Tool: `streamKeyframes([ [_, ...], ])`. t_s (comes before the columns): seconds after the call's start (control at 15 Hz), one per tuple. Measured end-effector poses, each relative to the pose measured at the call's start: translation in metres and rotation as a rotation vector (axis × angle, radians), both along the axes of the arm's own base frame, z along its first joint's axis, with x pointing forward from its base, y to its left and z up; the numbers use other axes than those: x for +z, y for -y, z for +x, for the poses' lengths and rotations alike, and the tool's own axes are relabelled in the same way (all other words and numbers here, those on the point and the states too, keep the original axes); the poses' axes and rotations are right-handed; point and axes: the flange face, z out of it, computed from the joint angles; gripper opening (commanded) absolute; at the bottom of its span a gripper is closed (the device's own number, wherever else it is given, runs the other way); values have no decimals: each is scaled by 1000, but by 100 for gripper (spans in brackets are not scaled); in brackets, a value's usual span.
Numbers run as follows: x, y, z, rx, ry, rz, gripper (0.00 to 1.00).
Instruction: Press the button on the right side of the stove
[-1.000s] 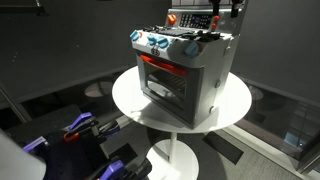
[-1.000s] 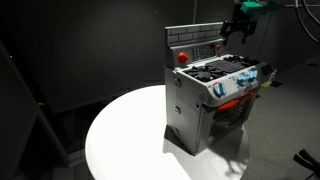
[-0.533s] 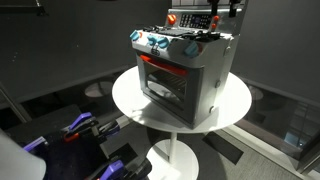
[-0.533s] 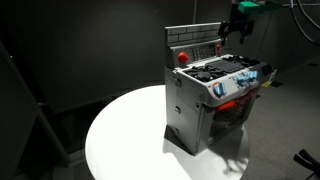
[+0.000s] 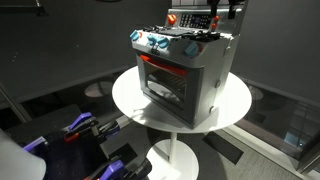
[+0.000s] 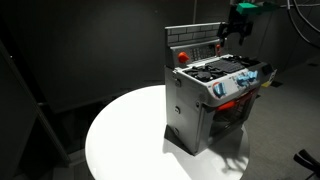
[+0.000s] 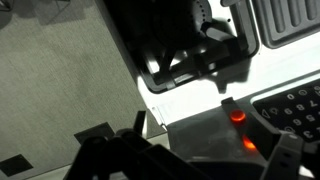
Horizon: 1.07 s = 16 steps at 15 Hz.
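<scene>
The grey toy stove (image 5: 185, 70) stands on a round white table (image 5: 130, 100), with a red handle above a dark oven window and blue-and-white knobs in front; it also shows in an exterior view (image 6: 212, 95). Its dark back panel carries a red button (image 6: 183, 56) at one end. My gripper (image 6: 235, 30) hangs just above the panel's other end, also seen at the top edge in an exterior view (image 5: 226, 12). In the wrist view a red glowing button (image 7: 237, 116) lies on the dark panel just beyond my gripper (image 7: 195, 165), whose fingers (image 7: 105, 148) stand apart and hold nothing.
The table's rim (image 6: 100, 140) runs around the stove. Dark equipment with blue and red parts (image 5: 80, 128) stands on the floor beside the table. Dark walls surround the scene.
</scene>
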Motion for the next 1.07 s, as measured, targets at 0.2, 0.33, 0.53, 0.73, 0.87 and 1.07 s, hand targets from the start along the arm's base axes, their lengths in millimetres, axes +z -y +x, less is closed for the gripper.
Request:
streamKeyframes([
  [0.2,-3,1,3,-1,-2,-1,100],
  [0.33,-5,1,6,-1,-1,-2,100],
  [0.53,-5,1,8,0,0,-3,100],
  [0.73,-6,1,10,0,2,-4,100],
  [0.87,-6,1,11,0,3,-4,100],
  [1.07,-7,2,13,-1,3,-5,100],
])
